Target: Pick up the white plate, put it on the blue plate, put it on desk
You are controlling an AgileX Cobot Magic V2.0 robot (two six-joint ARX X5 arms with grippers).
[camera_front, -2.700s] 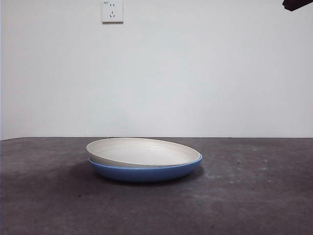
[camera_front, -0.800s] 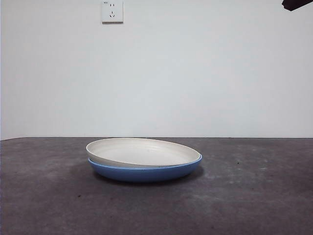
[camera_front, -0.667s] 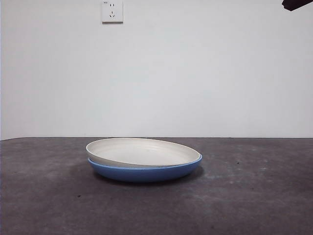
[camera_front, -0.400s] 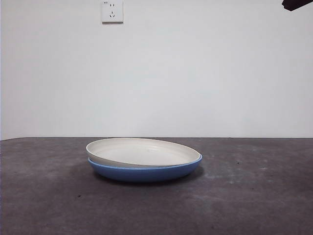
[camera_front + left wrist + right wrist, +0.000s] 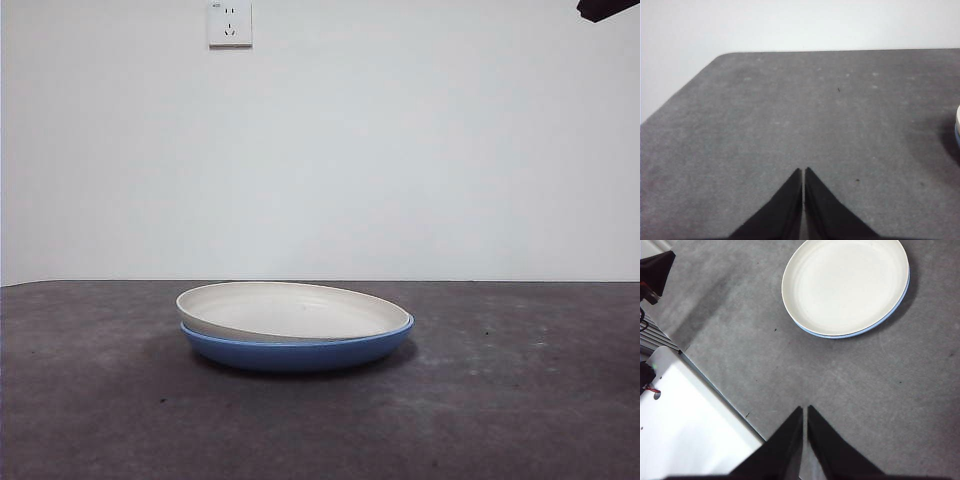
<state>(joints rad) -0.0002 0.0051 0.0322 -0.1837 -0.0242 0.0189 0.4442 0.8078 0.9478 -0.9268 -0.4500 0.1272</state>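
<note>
Your white plate [image 5: 290, 310] sits nested in the blue plate [image 5: 300, 352], slightly askew, so that its rim rides higher on one side and a thin blue crescent shows along the other; from the right wrist view you see the cream face [image 5: 845, 285] almost whole, with only a sliver of blue rim [image 5: 890, 315] past its edge. The stack rests on the counter [image 5: 520, 400], ahead of your right pincer [image 5: 804, 410] and well apart from it; that pincer hangs high above the counter, its jaws pressed together, gripping nothing. Your left pincer [image 5: 803, 171] is likewise closed tip to tip and empty, over bare counter [image 5: 790, 115]; the plates lie well off to its side, with just a scrap of their edge [image 5: 957, 127] at the frame's border. In the front view you get only a black arm tip [image 5: 605, 8] in the upper corner, far above the plates. A wall socket [image 5: 229, 22] is on the white wall behind the counter.
</note>
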